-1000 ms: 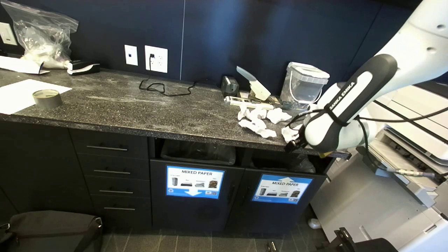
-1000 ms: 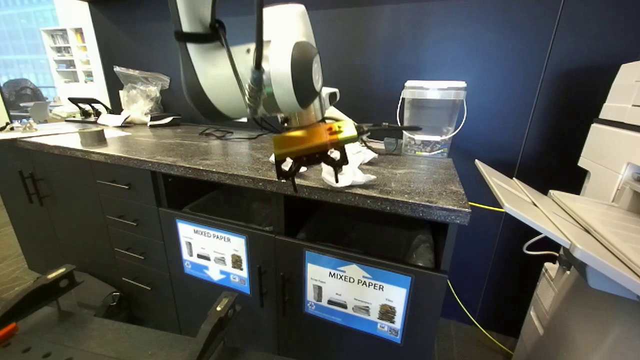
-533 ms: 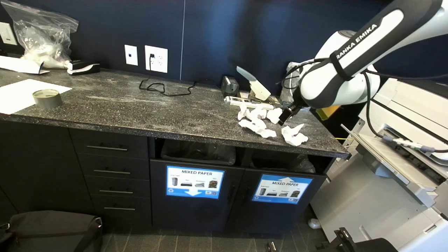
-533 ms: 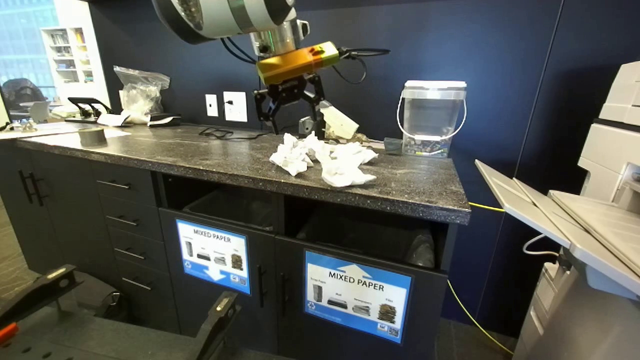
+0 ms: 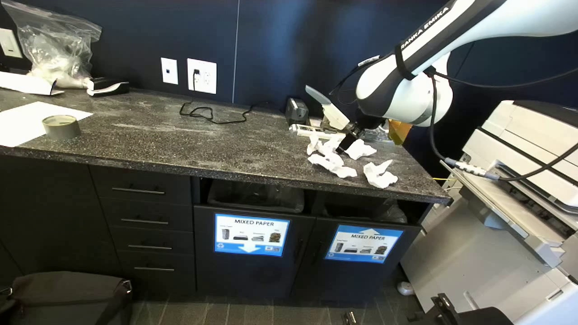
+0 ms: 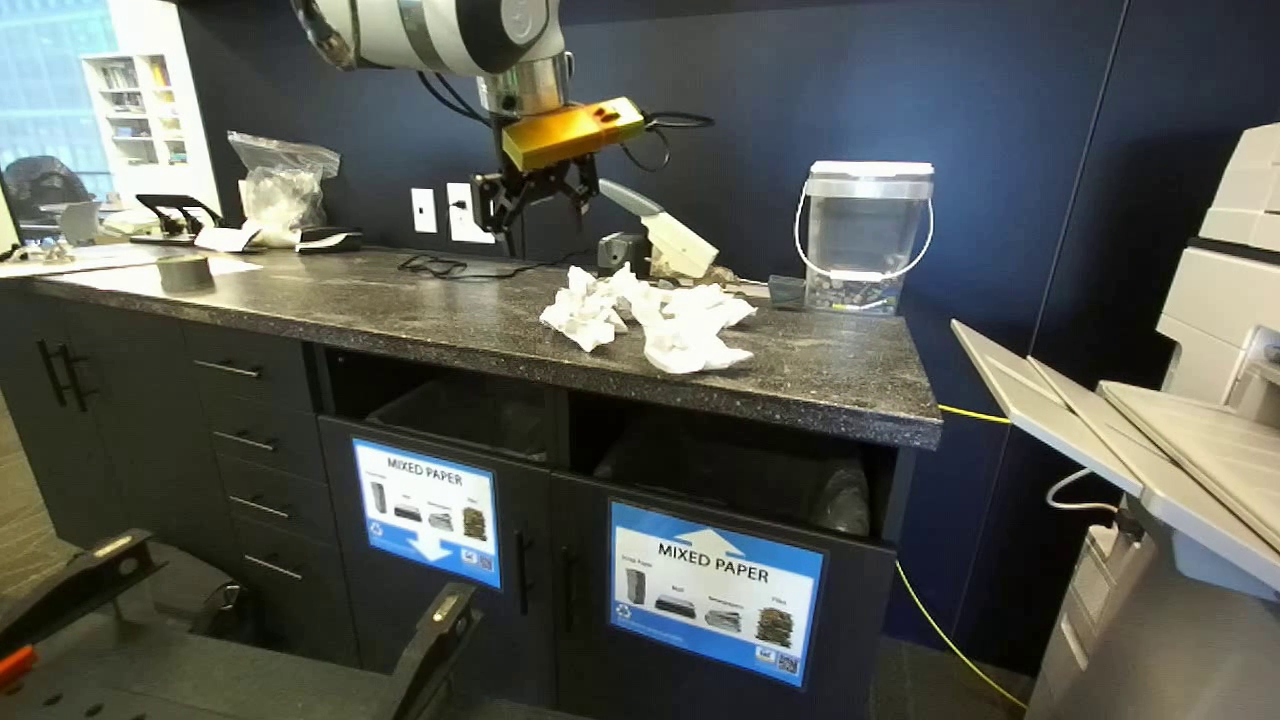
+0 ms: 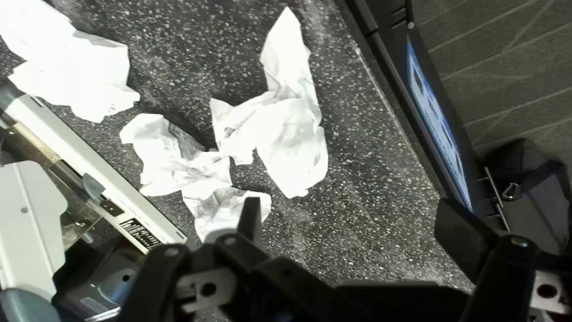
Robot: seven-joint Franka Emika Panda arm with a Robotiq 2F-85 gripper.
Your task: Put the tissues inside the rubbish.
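Several crumpled white tissues (image 5: pixel 380 174) lie in a loose cluster near the counter's right end, seen in both exterior views. From above, in the wrist view, a large tissue (image 7: pixel 286 129) lies close to the front edge, with more beside it. My gripper (image 6: pixel 545 235) hangs above the counter, left of the cluster in that exterior view. In the wrist view its fingers (image 7: pixel 251 217) stand wide apart over bare countertop, holding nothing. The rubbish is two lined bins in the cabinet openings below the counter: one bin (image 5: pixel 257 207) at left, another bin (image 5: pixel 397 212) at right. Their insides are dark.
Behind the tissues stand a paper cutter (image 7: pixel 96 170), a black box-like device (image 5: pixel 296 111) and a clear lidded bucket (image 6: pixel 868 230). A black cable (image 5: pixel 212 117) and a tape roll (image 5: pixel 61 127) lie leftward. A grey printer (image 5: pixel 510 225) stands right of the counter.
My gripper has risen from the counter's front edge by the right bin and moved back and left, past the tissues. It has stayed open; the tissues look unmoved.
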